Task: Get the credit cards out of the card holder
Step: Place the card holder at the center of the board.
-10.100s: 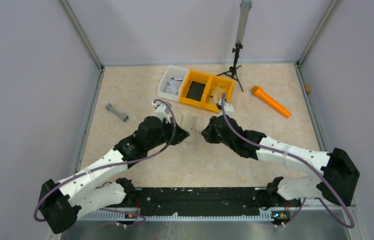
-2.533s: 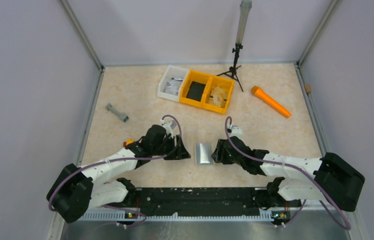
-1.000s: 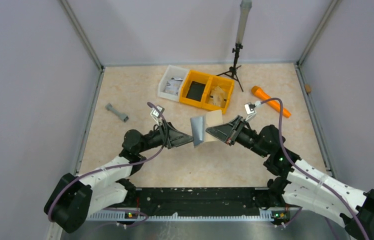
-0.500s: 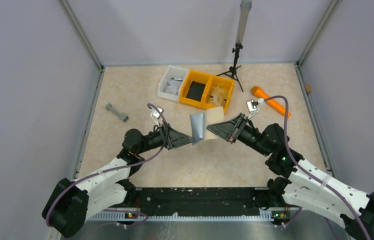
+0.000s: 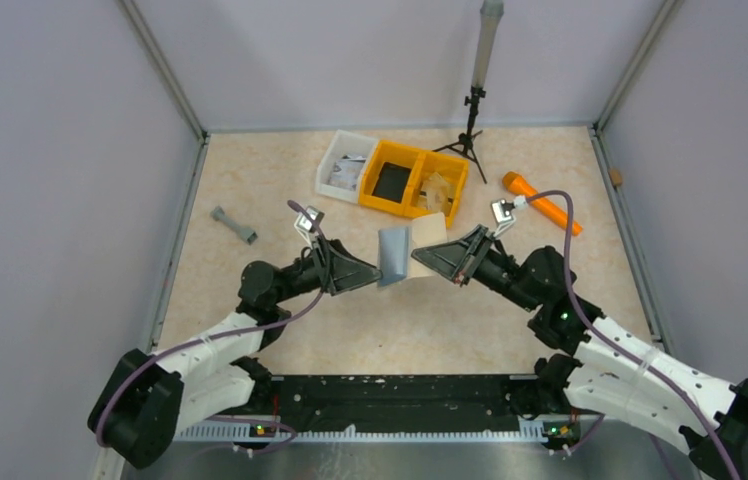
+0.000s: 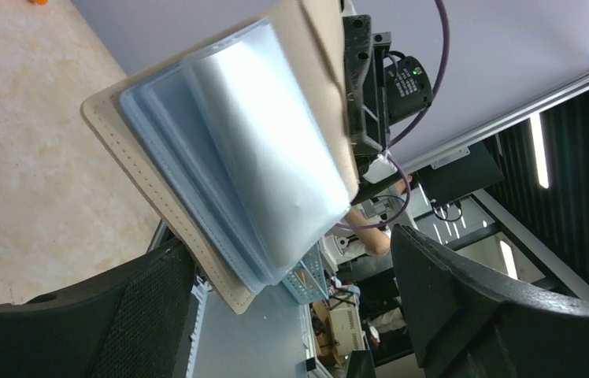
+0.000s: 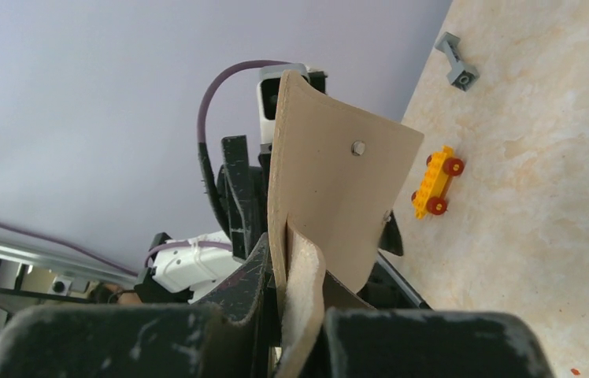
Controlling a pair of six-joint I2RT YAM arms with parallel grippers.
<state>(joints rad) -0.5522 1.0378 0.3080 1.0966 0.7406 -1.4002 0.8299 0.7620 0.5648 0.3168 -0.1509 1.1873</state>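
Card holder (image 5: 405, 250) now lifted off the table (image 5: 280, 190), my right gripper (image 5: 422, 262) clamped on it; left gripper (image 5: 372, 275) gapes alongside; I can start emptying it.

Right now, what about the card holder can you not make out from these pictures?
- Left wrist: whether cards sit in the clear sleeves; glare on the plastic hides it.
- Right wrist: the inside of the card holder; only its tan outside faces the camera.
- Top view: the card holder is too small to read.
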